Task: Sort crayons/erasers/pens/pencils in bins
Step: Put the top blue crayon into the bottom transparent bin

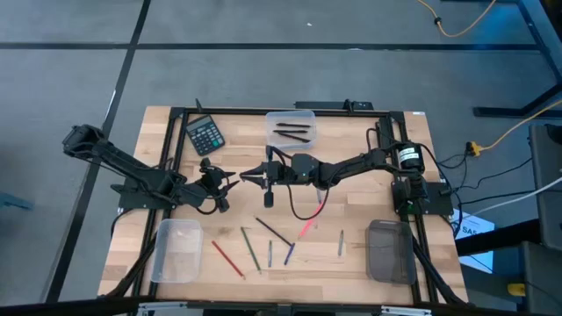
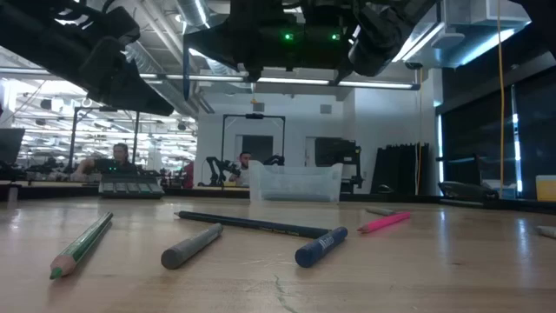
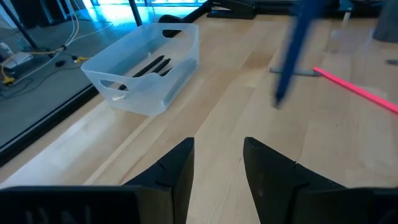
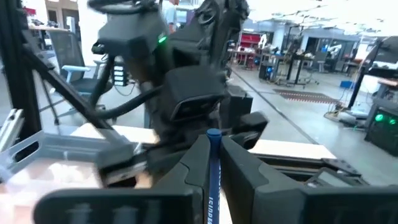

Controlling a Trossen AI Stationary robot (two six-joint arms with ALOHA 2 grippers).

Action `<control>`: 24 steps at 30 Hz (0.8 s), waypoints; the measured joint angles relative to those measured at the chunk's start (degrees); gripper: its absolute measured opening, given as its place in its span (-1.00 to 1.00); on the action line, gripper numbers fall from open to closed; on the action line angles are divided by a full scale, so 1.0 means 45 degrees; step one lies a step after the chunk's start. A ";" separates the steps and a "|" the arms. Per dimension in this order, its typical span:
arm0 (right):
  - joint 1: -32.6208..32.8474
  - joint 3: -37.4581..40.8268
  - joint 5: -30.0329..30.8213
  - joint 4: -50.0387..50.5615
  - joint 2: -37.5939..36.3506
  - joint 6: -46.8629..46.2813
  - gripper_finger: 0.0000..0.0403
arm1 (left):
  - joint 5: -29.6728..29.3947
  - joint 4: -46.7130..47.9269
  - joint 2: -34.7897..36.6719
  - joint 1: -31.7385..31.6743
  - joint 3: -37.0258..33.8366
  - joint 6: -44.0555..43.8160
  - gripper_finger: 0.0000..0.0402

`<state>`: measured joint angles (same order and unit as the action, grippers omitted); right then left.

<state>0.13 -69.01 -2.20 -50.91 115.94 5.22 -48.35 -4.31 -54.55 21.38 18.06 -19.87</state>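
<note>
Bench planks are lying bare under my left gripper [image 1: 230,179], which is hovering with fingers apart. Just right of it, my right gripper [image 1: 264,175] is pinching a blue pen [image 4: 212,168] upright, tip down, with the far bin [image 1: 291,128] lying beyond.

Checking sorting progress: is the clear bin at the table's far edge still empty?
No: the high view shows dark sticks already lying inside the clear bin.
</note>
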 joint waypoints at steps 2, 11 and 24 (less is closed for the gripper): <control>-0.0079 0.0000 -0.0318 -0.0341 0.0000 0.0007 -0.82 | 0.0018 -0.0606 -0.0448 -0.0073 0.0000 0.0220 -0.34; -0.0105 0.0005 -0.0507 -0.0360 0.0000 0.0278 -0.82 | -0.0041 -0.3445 -0.2267 -0.0275 0.0000 0.0826 -0.32; -0.0187 0.0005 -0.0539 0.0441 0.0000 0.0294 -0.82 | -0.0150 -0.5669 -0.2655 -0.0030 0.0000 0.2876 -0.29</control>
<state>-0.71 -68.99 -4.62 -48.93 115.94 6.55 -49.02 -29.82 -66.50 21.24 18.06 -6.93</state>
